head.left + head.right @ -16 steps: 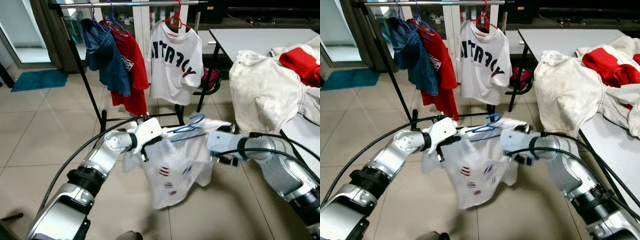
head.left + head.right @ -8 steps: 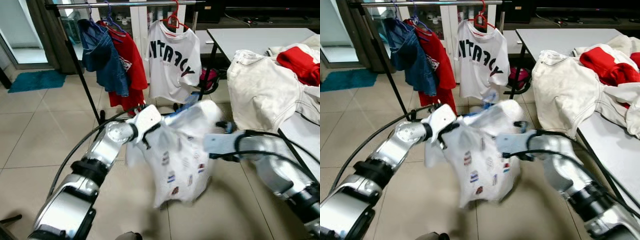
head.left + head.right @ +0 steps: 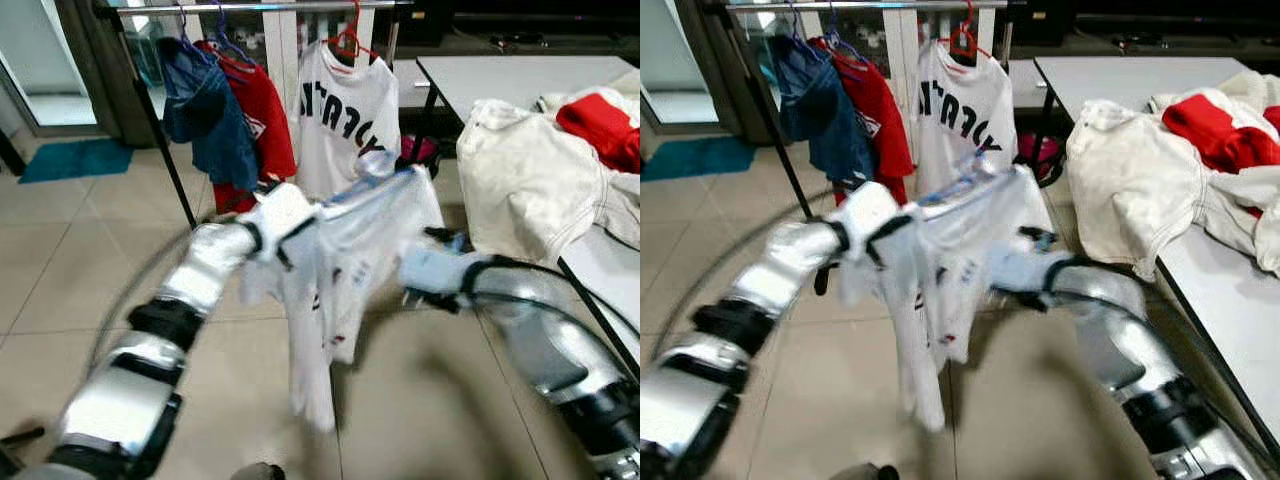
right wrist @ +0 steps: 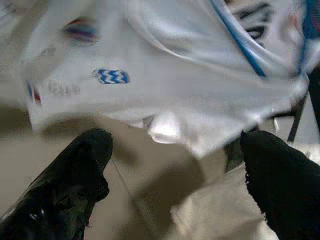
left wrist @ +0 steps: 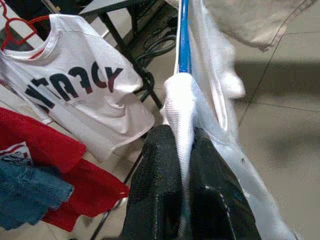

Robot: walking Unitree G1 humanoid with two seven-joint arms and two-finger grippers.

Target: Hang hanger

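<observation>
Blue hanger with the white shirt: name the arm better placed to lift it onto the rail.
Left. The left gripper is shut on the white shirt and blue hanger; the right gripper is open below it.

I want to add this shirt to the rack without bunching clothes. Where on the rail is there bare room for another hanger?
The rail looks bare between the red shirt and the lettered white shirt. Its left end is crowded: the denim garment overlaps the red shirt. The left gripper grips the patterned shirt.

A home laundry corner: tiled floor (image 3: pixel 60 260), loaded clothes rack (image 3: pixel 250 8), clothes-heaped table (image 3: pixel 520 75).
</observation>
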